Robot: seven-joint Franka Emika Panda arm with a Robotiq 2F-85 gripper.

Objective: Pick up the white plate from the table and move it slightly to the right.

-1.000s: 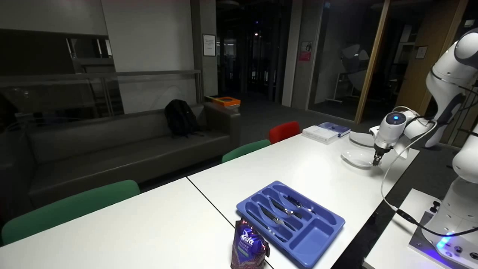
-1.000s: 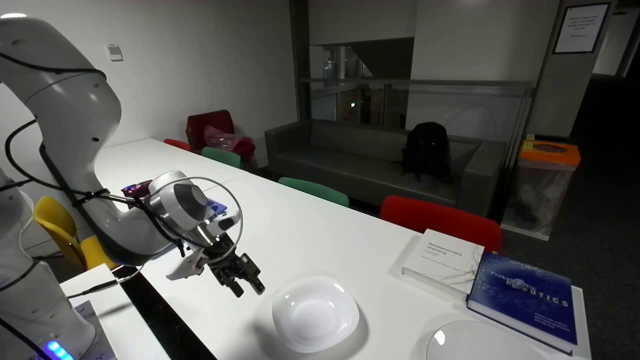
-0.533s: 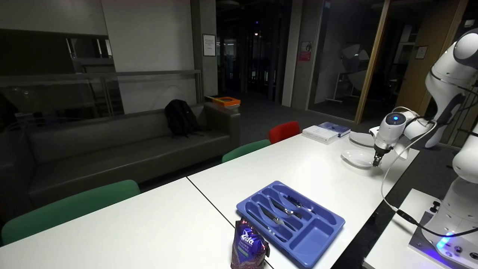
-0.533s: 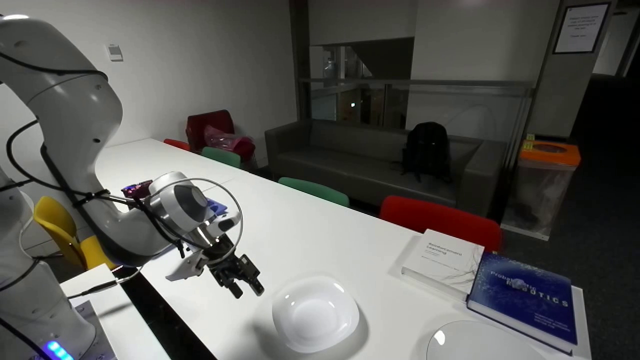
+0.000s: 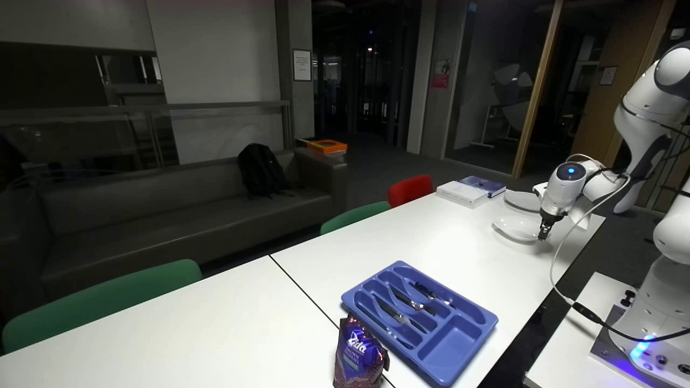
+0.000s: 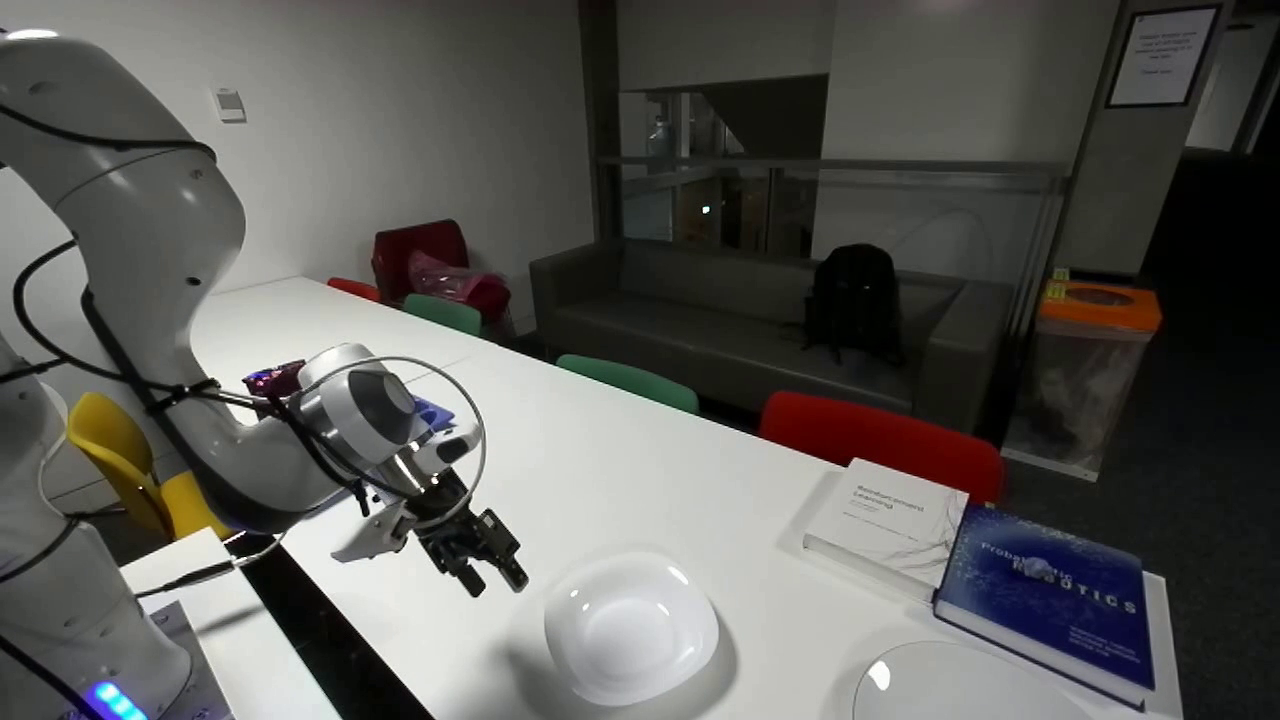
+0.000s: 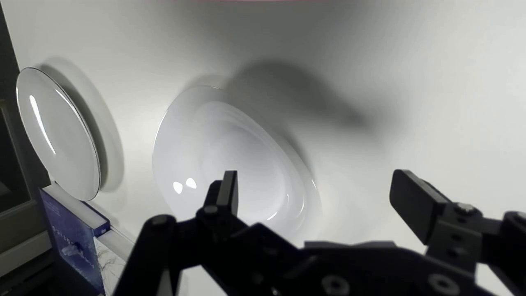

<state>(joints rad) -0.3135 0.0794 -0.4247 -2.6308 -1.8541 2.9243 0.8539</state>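
The white plate (image 5: 512, 229) is a deep round-cornered dish on the white table (image 5: 226, 307), also seen in an exterior view (image 6: 630, 635) on the table (image 6: 620, 480). My gripper (image 6: 497, 583) is open and empty, above the table beside the plate's near side. In an exterior view my gripper (image 5: 543, 237) overlaps the plate's right end. In the wrist view the plate (image 7: 242, 144) lies left of centre. One finger of my gripper (image 7: 314, 174) stands in front of its inside, the other in front of bare table, so the rim shows between the fingers. No contact shows.
A flatter white plate (image 6: 960, 690) lies close by, beside a white book (image 6: 885, 520) and a blue book (image 6: 1045, 600). A blue cutlery tray (image 5: 453, 347) and a purple bag (image 5: 358, 355) stand farther along the table. Chairs line the far edge.
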